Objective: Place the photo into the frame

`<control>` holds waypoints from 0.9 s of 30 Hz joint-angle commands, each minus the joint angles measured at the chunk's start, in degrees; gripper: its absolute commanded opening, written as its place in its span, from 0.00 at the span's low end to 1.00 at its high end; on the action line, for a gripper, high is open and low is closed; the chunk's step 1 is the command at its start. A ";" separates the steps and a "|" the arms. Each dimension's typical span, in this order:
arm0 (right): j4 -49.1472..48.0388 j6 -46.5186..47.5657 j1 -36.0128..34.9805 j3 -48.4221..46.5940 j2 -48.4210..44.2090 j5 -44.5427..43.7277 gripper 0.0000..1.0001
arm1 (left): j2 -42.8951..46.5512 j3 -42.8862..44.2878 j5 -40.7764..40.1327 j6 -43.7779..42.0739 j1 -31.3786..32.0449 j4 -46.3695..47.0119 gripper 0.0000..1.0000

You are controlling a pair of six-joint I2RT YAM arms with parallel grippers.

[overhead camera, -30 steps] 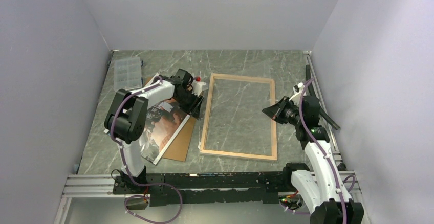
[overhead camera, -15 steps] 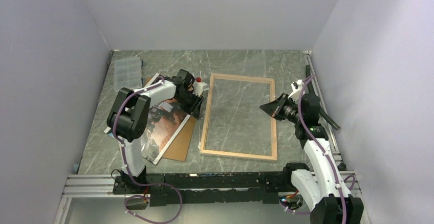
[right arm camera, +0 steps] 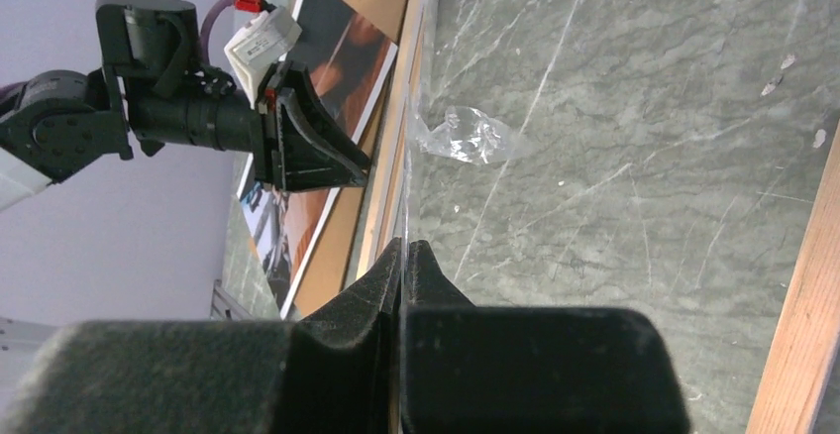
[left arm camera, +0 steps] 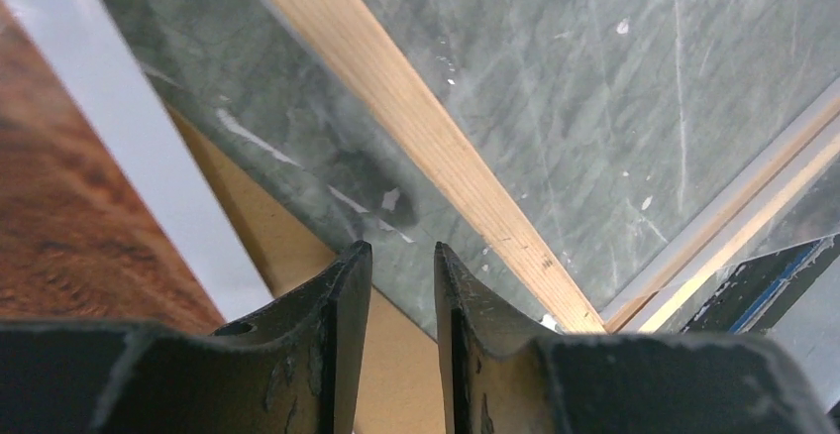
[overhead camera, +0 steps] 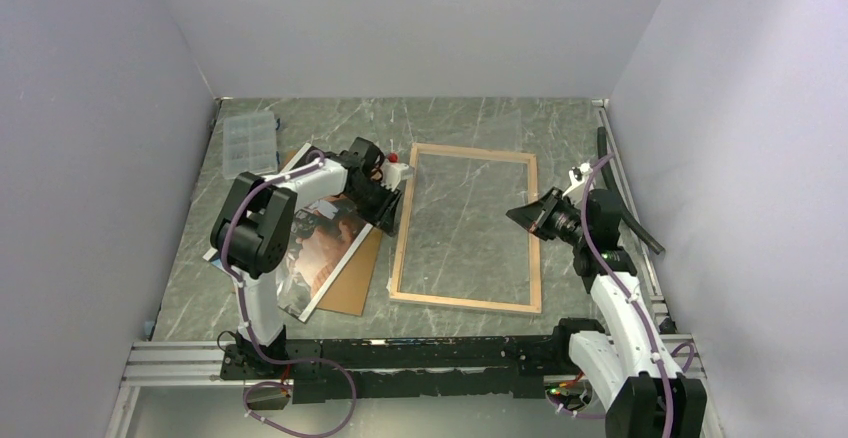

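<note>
frame [overhead camera: 465,303]: thin pale-wood rectangle | photo [overhead camera: 328,248]: flat reddish-dark sheet | left jaws: narrow gap | right jaws: closed

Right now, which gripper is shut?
The right gripper: its jaws press together with no gap. The left gripper shows a gap between its jaws.

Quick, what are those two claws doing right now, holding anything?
Left gripper: slightly open, holding nothing.
Right gripper: shut on a thin clear sheet.

No legible text, label, brand, number or sign on anything in any view.
</note>
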State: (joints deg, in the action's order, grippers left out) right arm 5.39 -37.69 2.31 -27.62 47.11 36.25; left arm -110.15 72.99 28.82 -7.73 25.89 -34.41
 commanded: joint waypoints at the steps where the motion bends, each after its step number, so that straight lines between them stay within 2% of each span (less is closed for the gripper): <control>1: -5.18 -3.11 0.11 0.65 -0.89 0.64 0.00 | 0.03 -1.51 2.77 0.37 1.63 2.06 0.35; 8: -6.00 -5.95 0.12 1.76 -1.29 0.51 0.00 | -0.56 -3.02 3.40 0.44 2.80 2.62 0.32; 15: -11.26 -13.99 -0.02 3.66 -3.43 2.12 0.00 | -1.24 -3.50 4.40 0.68 2.85 2.91 0.27; 27: -8.41 -15.93 -0.26 4.53 -7.80 1.54 0.00 | -1.38 -4.11 4.55 0.87 2.85 3.43 0.23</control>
State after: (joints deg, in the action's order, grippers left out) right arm -0.45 -51.99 2.31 -23.66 40.27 36.56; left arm -110.43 69.95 32.73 -7.22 28.18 -31.70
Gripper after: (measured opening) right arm 0.015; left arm 0.238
